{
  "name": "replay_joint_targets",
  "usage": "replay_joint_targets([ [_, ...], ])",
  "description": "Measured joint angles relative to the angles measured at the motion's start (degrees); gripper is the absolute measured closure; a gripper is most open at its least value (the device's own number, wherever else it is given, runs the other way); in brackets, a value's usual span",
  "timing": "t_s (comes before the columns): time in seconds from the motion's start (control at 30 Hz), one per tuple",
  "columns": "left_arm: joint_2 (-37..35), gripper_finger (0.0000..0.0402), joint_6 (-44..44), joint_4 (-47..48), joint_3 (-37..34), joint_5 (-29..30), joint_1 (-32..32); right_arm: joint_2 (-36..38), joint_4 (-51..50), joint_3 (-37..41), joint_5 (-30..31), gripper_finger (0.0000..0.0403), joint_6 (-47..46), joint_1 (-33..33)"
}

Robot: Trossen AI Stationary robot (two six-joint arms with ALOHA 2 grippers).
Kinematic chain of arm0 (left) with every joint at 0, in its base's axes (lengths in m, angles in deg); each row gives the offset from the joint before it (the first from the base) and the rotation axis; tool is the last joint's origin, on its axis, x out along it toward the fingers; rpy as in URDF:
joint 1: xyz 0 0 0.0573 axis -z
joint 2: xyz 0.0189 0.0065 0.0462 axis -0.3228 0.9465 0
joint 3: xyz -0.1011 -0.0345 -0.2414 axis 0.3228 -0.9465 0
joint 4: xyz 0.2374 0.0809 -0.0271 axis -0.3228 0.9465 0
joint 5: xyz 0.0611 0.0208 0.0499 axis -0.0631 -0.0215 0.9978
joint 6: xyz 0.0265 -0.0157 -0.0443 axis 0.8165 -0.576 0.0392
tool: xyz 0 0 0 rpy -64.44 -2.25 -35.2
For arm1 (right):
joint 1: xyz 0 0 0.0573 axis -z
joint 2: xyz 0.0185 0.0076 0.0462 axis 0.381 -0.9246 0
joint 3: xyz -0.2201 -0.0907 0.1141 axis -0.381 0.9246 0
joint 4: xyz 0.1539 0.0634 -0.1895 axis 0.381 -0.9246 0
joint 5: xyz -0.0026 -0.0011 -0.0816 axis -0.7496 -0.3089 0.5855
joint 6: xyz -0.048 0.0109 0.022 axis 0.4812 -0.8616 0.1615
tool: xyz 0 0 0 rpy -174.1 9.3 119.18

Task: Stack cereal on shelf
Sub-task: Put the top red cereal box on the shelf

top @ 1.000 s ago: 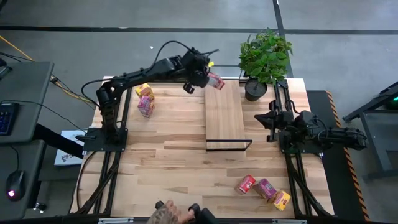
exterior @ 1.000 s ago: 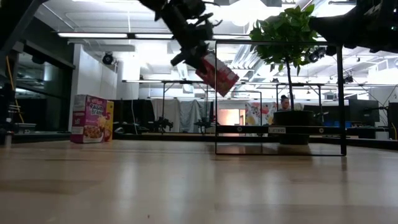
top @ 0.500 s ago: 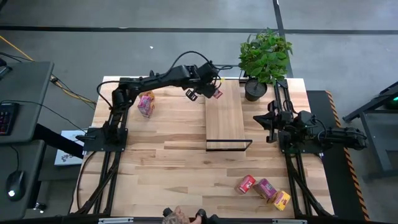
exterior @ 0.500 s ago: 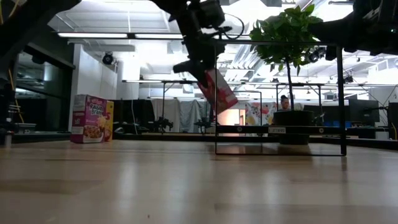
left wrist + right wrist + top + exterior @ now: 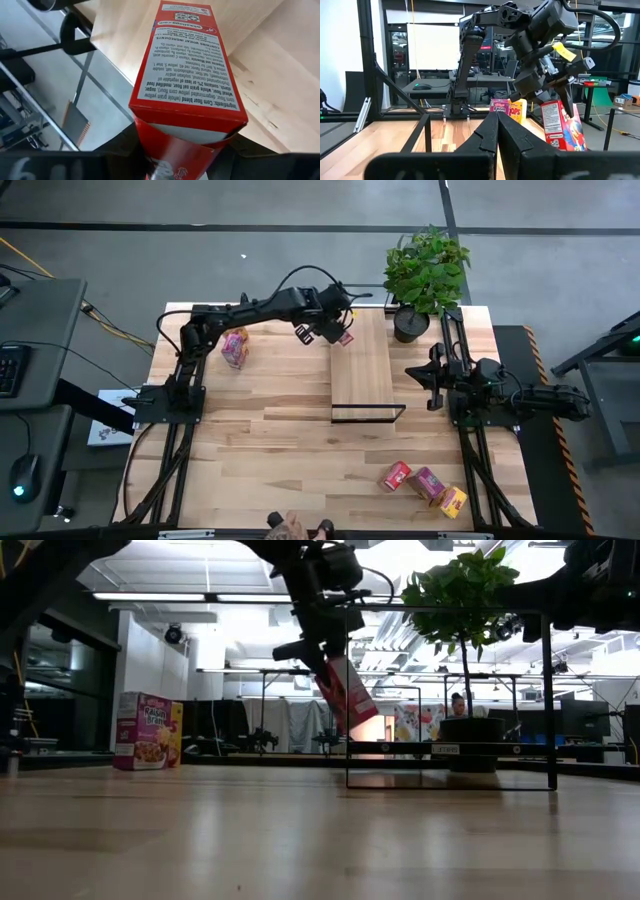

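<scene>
My left gripper is shut on a red cereal box over the far left corner of the shelf, a light-wood plank on a thin black frame. The box shows tilted in the low view and fills the left wrist view. A pink-purple box and a yellow box stand upright on the table at the far left. My right gripper is shut and empty at the table's right side, beside the shelf. My left gripper pinches the red box at its upper end between its two fingers, one on each side. The fingers come from above, slanting. The box hangs tilted below them, its lower end toward the shelf; whether it touches the plank I cannot tell.
A red box, a pink-purple box and a yellow box lie in a row at the near right. A potted plant stands at the far right corner, next to the shelf. A person's head shows at the near edge.
My left gripper has gone down toward the shelf's far end, still shut on the red box. The box has come lower and has tipped to a steeper tilt.
</scene>
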Motion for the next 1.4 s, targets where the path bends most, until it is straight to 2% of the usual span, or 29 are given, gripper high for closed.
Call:
replay_joint_targets([
  [0.1, 0.99, 0.0269, 0.53, -0.10, 0.00, 0.97, 0.05, 0.00, 0.00, 0.00, 0.00, 0.0402, 0.00, 0.00],
  [0.33, 4.70, 0.0268, 4.90, -4.46, 0.00, 11.75, -0.02, 0.00, 0.02, 0.00, 0.00, 0.0402, -0.15, 0.00],
  [0.63, 4.83, 0.0262, 6.84, -6.91, 0.31, 10.87, 0.59, 0.00, 0.02, 0.00, 0.00, 0.0402, -2.45, 0.00],
  [1.17, 4.83, 0.0188, 6.34, -7.95, 0.31, 9.31, 0.53, 0.00, 0.02, 0.00, 0.03, 0.0402, -2.39, 0.00],
  [1.4, 4.83, 0.0179, 9.14, -12.15, 0.31, 9.08, 0.53, 0.00, 0.02, 0.00, 1.68, 0.0402, -2.38, 0.00],
])
